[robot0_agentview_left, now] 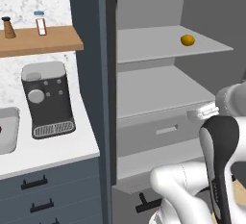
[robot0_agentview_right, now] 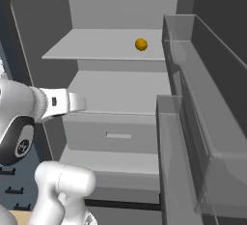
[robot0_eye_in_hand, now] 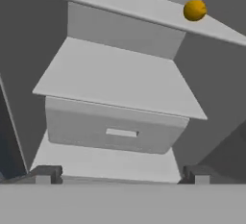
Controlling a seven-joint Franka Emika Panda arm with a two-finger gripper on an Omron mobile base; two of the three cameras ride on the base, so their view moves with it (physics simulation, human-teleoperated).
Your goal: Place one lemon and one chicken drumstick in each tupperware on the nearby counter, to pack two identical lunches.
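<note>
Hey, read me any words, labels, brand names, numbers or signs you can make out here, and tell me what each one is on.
No text can be read.
The small white bottle with a red label on the wooden shelf: label too small and blurred to read.
The round mark on the robot's dark joint cap: a blurred emblem, not legible.
The grey coffee machine, the open fridge's grey drawer and the yellow-orange lemon carry no writing.

Looks like a home kitchen: open fridge (robot0_agentview_right: 120,50) with grey shelves and a lemon (robot0_agentview_left: 187,40) inside, coffee machine (robot0_agentview_left: 46,99) on a white counter (robot0_agentview_left: 53,148) by a sink (robot0_agentview_left: 7,131), spice shakers (robot0_agentview_left: 41,23) on a wooden shelf (robot0_agentview_left: 43,40).
</note>
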